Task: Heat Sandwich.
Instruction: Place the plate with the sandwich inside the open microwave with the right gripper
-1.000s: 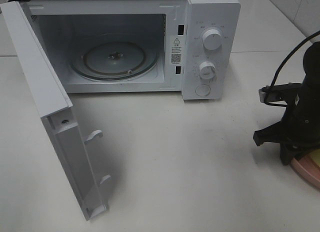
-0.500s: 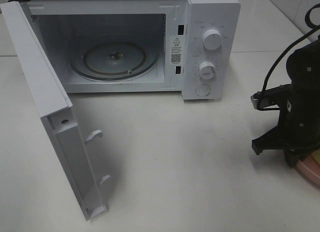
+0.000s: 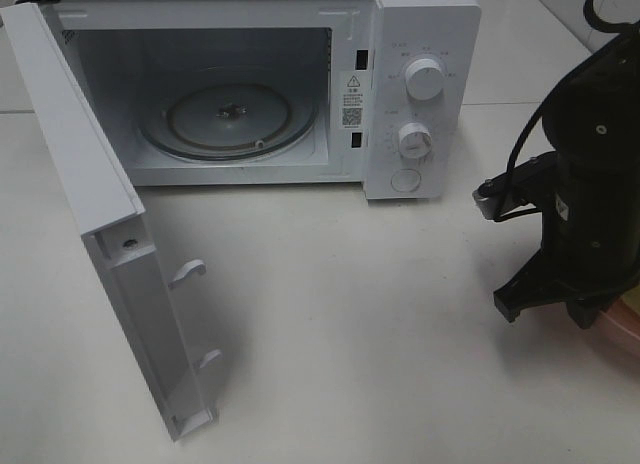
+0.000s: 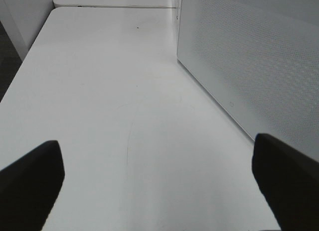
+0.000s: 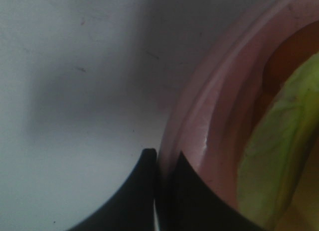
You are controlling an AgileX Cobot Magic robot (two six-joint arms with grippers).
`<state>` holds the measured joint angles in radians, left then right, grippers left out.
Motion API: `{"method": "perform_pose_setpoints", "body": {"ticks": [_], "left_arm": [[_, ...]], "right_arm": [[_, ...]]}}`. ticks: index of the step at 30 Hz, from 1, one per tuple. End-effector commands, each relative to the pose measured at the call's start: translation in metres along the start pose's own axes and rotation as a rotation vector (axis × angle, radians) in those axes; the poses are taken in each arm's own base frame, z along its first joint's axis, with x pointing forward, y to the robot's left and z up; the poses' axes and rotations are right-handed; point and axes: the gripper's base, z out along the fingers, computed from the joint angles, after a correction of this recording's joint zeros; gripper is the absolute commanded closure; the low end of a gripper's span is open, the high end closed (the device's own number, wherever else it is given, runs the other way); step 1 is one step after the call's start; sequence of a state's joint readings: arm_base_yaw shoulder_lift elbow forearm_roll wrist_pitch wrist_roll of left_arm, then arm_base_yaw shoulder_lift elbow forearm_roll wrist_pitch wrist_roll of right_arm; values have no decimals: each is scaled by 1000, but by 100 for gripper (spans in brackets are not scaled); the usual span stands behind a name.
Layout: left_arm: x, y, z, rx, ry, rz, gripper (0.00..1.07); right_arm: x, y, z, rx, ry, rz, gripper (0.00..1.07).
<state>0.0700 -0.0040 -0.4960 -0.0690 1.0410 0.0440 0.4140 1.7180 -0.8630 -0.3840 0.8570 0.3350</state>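
here, pale green and orange sandwich point(image 5: 284, 131) on pink plate point(image 5: 214, 111), right gripper point(image 5: 162, 159) pinching rim, left gripper point(image 4: 159, 178) wide

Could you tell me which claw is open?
The left claw: its fingers stand wide apart, while the right claw is shut on the pink plate.

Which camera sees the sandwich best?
The right wrist view: the sandwich shows close, green and orange, on the pink plate. From the high camera the right arm hides it; the left wrist view misses it.
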Motion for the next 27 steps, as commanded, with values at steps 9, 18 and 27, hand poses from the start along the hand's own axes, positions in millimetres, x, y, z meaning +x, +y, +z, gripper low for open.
{"method": "perform_pose_setpoints", "body": {"ticks": [9, 18, 27], "left_arm": [[2, -1, -3, 10, -28, -3, 10], [2, -1, -3, 10, -28, -3, 10], [2, -1, -3, 10, -28, -3, 10]], "right_arm": [[24, 19, -47, 82, -70, -135, 107], [47, 38, -81, 97, -169, -326, 107], [67, 47, -104, 111, -238, -499, 107]]}}
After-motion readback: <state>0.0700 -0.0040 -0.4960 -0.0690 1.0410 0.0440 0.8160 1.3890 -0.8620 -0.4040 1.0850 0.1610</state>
